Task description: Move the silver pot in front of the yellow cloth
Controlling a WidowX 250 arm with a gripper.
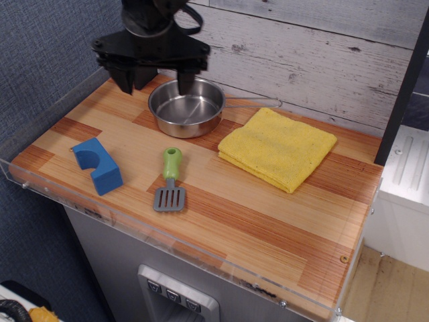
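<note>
Blue block [98, 165]: near the desk's [268, 228] left front edge.
Claw [153, 82]: fingers spread wide apart, gripping nothing, hanging over the silver pot's back-left rim.
Spatula [170, 180]: green handle, lying just in front of the pot.
Silver pot [186, 107]: at the back, its wire handle reaching right.
Yellow cloth [277, 147]: folded, just right of the pot.

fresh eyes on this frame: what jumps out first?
The bright yellow cloth at right centre of the wooden counter grabs the eye first, folded flat. Just left of it sits the silver pot, its wire handle reaching along the cloth's back edge, with the black tool hanging open above the pot's left rim. Nearer the front are a blue block at left and a green-handled spatula.
</note>
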